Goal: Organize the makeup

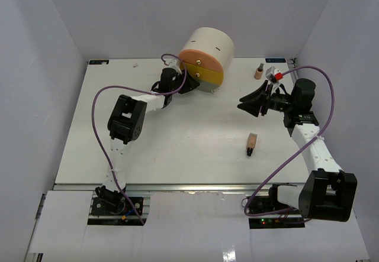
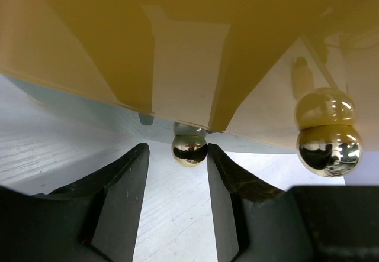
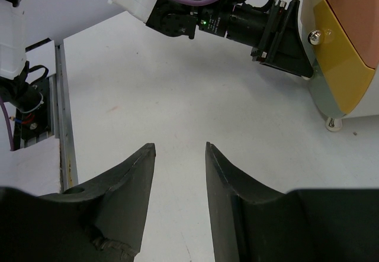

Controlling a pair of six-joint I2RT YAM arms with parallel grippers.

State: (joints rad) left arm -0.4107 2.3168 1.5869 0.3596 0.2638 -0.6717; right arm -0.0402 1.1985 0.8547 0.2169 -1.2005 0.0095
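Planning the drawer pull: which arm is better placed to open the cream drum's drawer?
Left. The left gripper, open, flanks a gold knob on the drum; the right gripper, also open, hangs over the table away from it.

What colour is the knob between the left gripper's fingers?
Shiny gold knob, best in left wrist view.

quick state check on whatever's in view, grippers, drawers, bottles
left gripper: open, fingers straddling the gold knob, not clamped
right gripper: open, empty
drum drawers: look shut
near tan bottle: lying on its side
far tan bottle: upright
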